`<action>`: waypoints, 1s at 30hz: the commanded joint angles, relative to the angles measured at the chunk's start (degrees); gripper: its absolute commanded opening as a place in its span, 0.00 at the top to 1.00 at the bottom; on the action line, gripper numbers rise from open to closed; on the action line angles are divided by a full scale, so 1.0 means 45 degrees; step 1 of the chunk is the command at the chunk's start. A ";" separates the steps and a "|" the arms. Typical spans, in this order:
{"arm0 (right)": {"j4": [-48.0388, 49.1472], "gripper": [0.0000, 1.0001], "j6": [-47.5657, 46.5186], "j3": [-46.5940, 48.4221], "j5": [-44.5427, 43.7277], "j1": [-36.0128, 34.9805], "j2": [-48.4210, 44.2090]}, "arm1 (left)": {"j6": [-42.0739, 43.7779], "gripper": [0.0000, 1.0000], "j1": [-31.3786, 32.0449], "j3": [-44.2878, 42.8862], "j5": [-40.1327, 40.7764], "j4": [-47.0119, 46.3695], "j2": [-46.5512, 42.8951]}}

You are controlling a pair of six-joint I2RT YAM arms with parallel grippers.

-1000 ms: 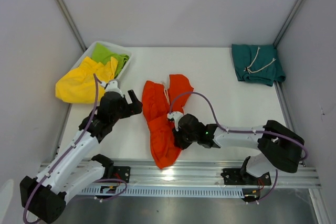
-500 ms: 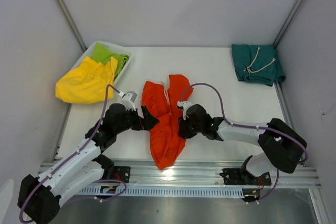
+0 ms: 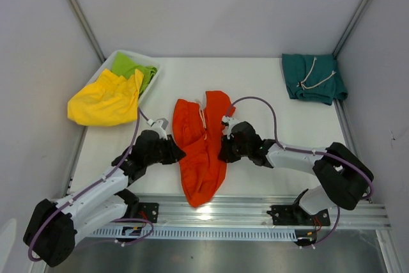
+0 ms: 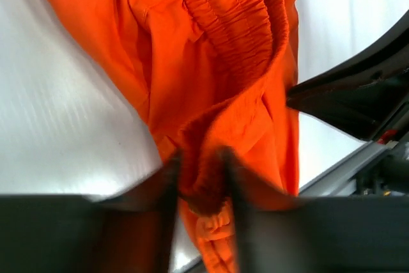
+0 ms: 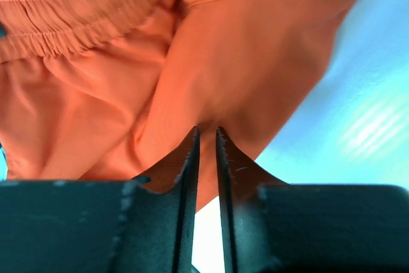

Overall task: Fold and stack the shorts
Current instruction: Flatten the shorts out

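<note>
The orange shorts (image 3: 203,158) lie crumpled in the middle of the table, waistband (image 4: 223,11) and white drawstring toward the back. My left gripper (image 3: 177,155) is at their left edge, its blurred jaws closed round a bunched fold of orange cloth (image 4: 199,180). At their right edge, my right gripper (image 3: 223,150) has its jaws almost together, and the orange cloth (image 5: 243,49) lies smooth beneath the tips (image 5: 206,133). The teal shorts (image 3: 313,78) lie folded at the back right corner, drawstrings on top.
A yellow pair (image 3: 102,101) spills out of a white bin (image 3: 128,52) at the back left, with a lime-green pair (image 3: 131,67) inside it. A metal rail (image 3: 255,204) runs along the near edge. Walls close in on both sides.
My left gripper came from beside the yellow pair to the orange shorts' left edge and closed on cloth. My right gripper moved up from the shorts' lower middle to their right edge.
</note>
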State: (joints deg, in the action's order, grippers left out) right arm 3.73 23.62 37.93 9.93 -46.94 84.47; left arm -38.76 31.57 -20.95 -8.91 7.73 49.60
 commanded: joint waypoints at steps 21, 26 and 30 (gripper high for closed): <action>0.2158 0.36 0.2602 0.0183 0.3163 0.3126 0.0330 | 0.1289 1.00 -0.0825 -0.9895 1.0865 0.7170 -0.3368; 0.2278 0.33 0.2644 0.1490 0.2853 0.1918 0.1268 | 0.1894 1.00 -0.0844 -1.0518 1.1314 0.6253 -0.2977; 0.2491 0.28 0.1768 0.2039 0.2910 0.0395 0.1308 | 0.2499 1.00 -0.0825 -1.1628 1.1801 0.5959 -0.1867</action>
State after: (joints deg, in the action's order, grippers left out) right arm 11.46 34.41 43.88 21.93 -40.95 90.85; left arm -31.48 28.18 -67.57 40.01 37.89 38.37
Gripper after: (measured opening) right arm 0.716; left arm 0.025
